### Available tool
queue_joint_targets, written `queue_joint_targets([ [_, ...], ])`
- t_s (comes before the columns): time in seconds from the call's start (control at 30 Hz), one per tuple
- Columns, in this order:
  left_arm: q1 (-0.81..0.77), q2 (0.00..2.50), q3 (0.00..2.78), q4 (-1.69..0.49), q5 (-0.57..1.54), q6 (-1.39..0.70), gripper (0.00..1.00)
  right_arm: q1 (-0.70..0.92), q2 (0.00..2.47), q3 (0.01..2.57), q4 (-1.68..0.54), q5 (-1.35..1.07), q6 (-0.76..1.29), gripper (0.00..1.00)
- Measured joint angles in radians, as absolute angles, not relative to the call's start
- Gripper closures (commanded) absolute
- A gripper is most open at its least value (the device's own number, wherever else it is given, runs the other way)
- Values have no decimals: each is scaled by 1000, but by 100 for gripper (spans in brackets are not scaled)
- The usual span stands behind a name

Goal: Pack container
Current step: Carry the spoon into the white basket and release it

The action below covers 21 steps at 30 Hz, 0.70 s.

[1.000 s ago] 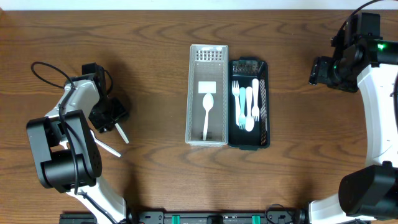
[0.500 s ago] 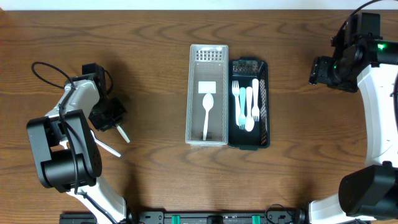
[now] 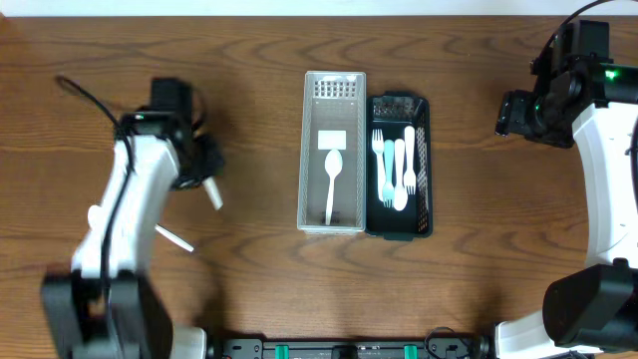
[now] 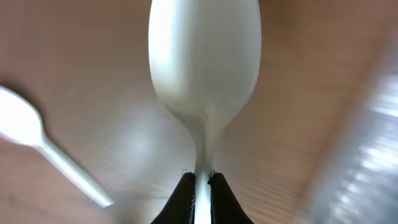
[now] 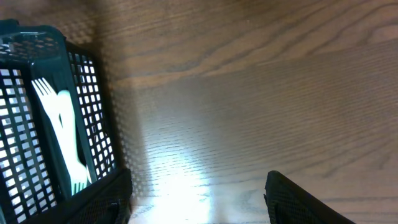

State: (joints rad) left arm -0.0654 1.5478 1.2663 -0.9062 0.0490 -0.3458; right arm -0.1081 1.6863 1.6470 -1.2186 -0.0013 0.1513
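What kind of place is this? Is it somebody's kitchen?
Probably a robot test bench, not a kitchen. The left gripper pinches a white spoon over a wooden table, a second robot arm stands opposite, and plastic cutlery lies sorted in a white tray and a black basket.

Single white spoon (image 3: 332,184) in the white basket (image 3: 305,150)

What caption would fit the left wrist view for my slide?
Left end effector shut on a white spoon over the wooden table, a second spoon lying at left.
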Motion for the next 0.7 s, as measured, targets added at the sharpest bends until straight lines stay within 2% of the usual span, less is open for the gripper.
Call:
queue_joint_targets([
  [0.17, -349, 1354, 1303, -809, 49, -305, 94, -108, 1686, 1647, -1219, -1, 151, 28],
  [0.3, -520, 1345, 1305, -749, 29, -275, 94, -108, 1686, 1647, -1219, -1, 151, 28],
  [0.47, -623, 1473, 1305, -725, 15, -260, 94, -108, 1686, 1647, -1221, -1, 151, 28],
  [0.7, -653, 1716, 1303, -702, 15, -257, 93, -108, 1686, 1647, -1222, -1, 151, 28],
])
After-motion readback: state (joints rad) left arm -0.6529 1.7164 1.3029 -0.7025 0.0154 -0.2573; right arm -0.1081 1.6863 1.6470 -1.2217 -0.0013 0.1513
